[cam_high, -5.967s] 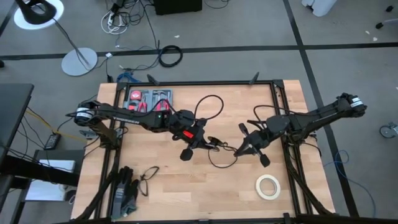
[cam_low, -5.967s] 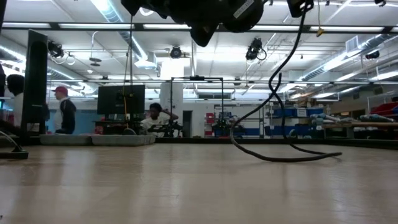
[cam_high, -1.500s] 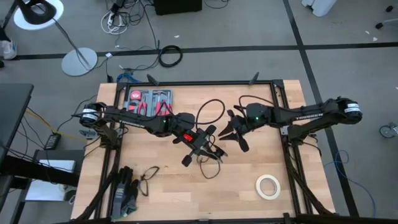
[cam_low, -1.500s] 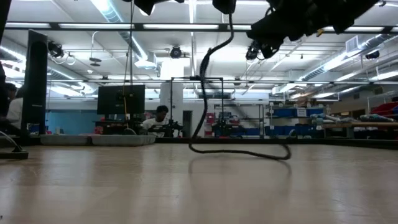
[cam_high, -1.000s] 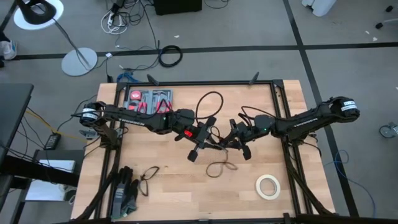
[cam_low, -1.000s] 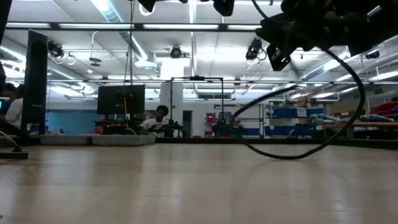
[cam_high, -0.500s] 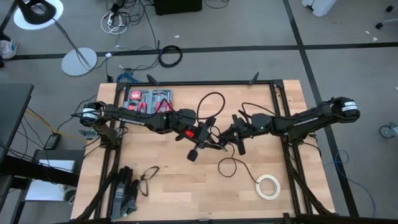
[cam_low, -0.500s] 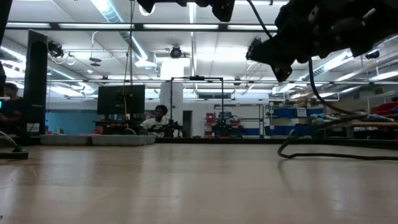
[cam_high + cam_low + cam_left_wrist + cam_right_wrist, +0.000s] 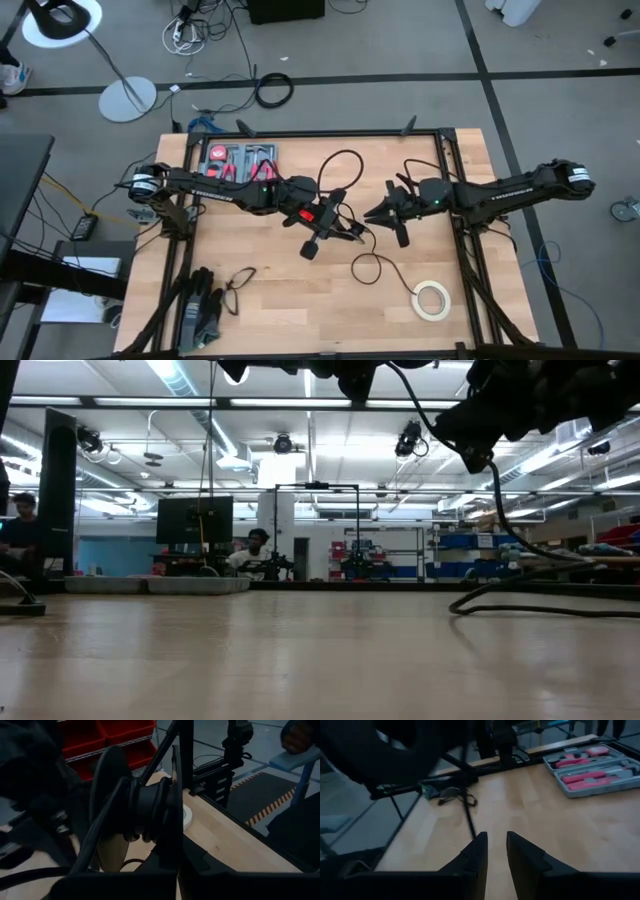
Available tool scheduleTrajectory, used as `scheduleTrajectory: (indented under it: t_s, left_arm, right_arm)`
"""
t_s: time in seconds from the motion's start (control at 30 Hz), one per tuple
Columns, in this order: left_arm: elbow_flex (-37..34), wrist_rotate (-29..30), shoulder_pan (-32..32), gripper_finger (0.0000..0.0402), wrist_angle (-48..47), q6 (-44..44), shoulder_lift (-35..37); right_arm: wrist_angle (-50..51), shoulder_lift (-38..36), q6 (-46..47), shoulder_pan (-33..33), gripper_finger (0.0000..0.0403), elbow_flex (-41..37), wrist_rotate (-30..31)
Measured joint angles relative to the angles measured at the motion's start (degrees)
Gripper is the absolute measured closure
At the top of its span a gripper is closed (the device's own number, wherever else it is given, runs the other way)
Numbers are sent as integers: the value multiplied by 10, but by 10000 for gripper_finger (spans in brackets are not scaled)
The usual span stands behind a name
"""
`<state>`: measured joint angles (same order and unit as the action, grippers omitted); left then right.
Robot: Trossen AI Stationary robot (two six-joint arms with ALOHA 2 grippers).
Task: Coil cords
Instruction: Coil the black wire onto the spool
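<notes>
The thin black cord (image 9: 364,268) runs from my left gripper (image 9: 344,228) at mid-table. One loop (image 9: 341,160) arches toward the far edge. The other run drops to the table, curls and trails toward the cream tape roll (image 9: 432,298). My left gripper is shut on a small black spool with the cord wound round it. My right gripper (image 9: 370,214) points at the left gripper from the table's right, a short way off. Its fingers (image 9: 481,851) stand a narrow gap apart with nothing between them. A thin run of cord (image 9: 468,820) passes beside one finger. My left gripper pinches the spool between its two fingers, which lie across it. The spool is held clear of the table, and the thin cable (image 9: 92,855) leaves it and hangs down. My right gripper: I cannot tell whether one finger touches the passing cord.
A grey case of red-handled tools (image 9: 240,158) lies at the far left. Glasses (image 9: 238,282) and dark gloves (image 9: 200,312) lie at the near left. Black frame rails (image 9: 447,170) run along the table's sides. Bare wood lies between the gloves and the tape roll.
My right gripper has drawn back toward the table's right edge, away from the left gripper. The cord's lower run, bunched in a small loop below the grippers a second ago, has spread out on the table toward the tape roll.
</notes>
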<state>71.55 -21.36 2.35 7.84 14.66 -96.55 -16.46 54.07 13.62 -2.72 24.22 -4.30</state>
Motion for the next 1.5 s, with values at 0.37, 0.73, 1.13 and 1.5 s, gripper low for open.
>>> scheduleTrajectory:
  t_s: [0.37, 0.73, 1.13, 1.5]
  left_arm:
    - [0, 14, 0, 402, 0, 0, 0]
    - [0, 15, 0, 402, -6, -1, 0]
    - [0, 26, 0, 402, 1, 2, 0]
    - [-1, 26, 0, 402, 1, 2, 0]
  right_arm:
    - [17, 20, 14, -43, 329, 0, 45]
    - [47, 18, 79, -75, 329, 0, 57]
    - [39, 49, 83, -82, 329, 0, 94]
    - [29, 68, 70, -88, 385, 0, 93]
